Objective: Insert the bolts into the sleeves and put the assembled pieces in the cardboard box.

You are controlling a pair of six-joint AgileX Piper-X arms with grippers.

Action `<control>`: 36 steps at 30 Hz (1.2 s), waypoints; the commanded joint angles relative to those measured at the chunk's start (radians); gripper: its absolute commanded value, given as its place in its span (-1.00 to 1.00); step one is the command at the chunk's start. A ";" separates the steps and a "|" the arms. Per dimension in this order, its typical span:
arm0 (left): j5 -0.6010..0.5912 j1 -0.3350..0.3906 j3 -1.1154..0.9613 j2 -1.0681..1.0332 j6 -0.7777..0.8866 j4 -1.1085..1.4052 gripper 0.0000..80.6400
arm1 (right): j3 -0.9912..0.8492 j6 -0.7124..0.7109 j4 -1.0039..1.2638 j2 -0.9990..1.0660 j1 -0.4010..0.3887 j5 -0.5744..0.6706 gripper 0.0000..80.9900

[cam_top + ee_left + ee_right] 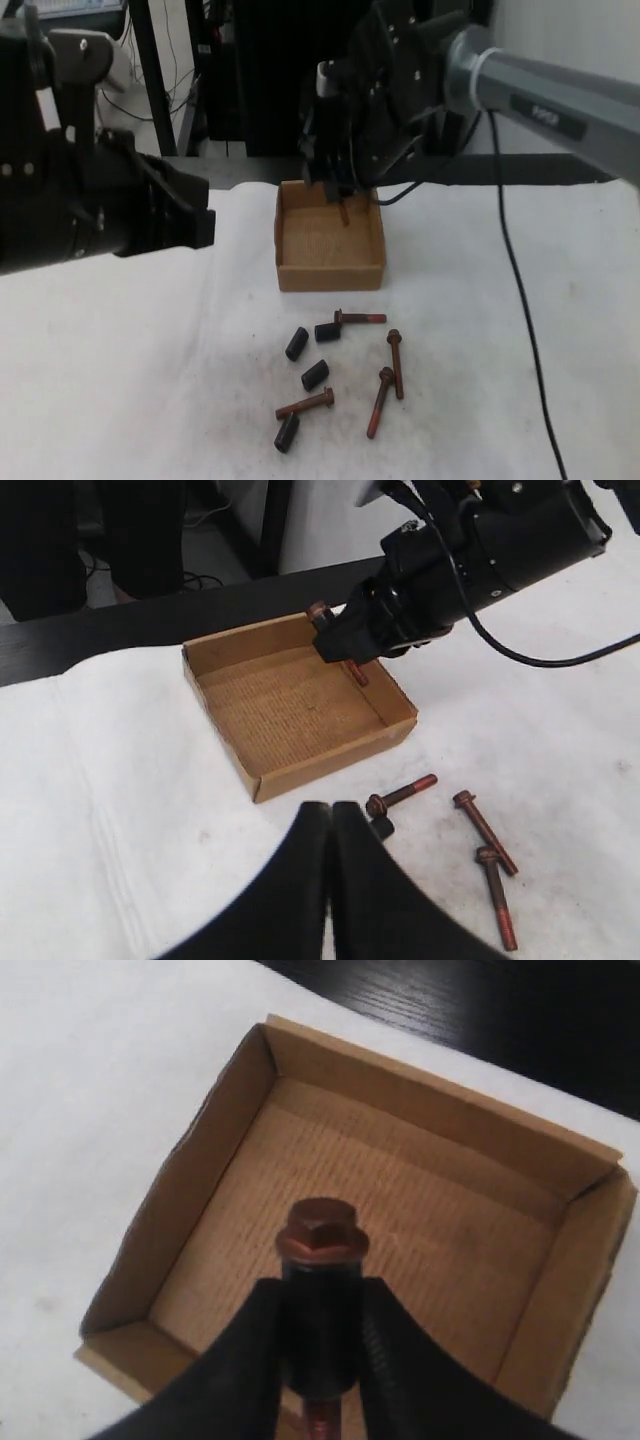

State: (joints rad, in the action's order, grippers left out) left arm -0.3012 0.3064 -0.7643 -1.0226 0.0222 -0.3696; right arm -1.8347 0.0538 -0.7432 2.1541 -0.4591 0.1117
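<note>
One assembled piece [322,1242], a coppery hex-flange bolt in a black cylindrical sleeve, is pinched by the right claw [322,1310] over the corrugated cardboard box [420,1120]. Four loose bolts [395,365] and four sleeves [297,343] lie on the white-covered desk [120,380]. The left claw [331,860] is pressed together.

Black left claw [331,808], grey right forearm [560,92], black cable [521,290]

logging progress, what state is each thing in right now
cardboard box: open top, floor bare
right gripper: fingers shut on assembled piece
assembled piece: bolt through sleeve, head up, held over the cardboard box
left gripper: fingers shut, empty
loose bolts: four, lying on the cloth, unsleeved
loose sleeves: four, lying on the cloth, none on a bolt
</note>
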 commanded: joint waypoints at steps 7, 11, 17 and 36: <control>0.008 -0.001 -0.004 0.004 0.008 -0.070 -0.99 | -0.092 -0.001 0.013 0.100 0.004 -0.009 -0.98; 0.008 -0.001 -0.004 0.004 0.003 -0.069 -0.99 | -0.092 -0.001 0.030 0.111 0.004 -0.009 -0.80; 0.008 -0.001 -0.004 0.004 -0.001 -0.067 -0.99 | -0.121 -0.001 0.021 0.109 0.004 -0.004 -0.09; -0.277 0.042 -0.004 -0.175 -0.103 -0.081 -0.70 | -0.337 -0.009 -0.514 -0.127 0.037 -0.008 -0.41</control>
State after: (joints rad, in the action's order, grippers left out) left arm -0.5196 0.3295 -0.7664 -1.1566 -0.0934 -0.4438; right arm -2.1557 0.0538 -1.2016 2.0980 -0.4296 0.1045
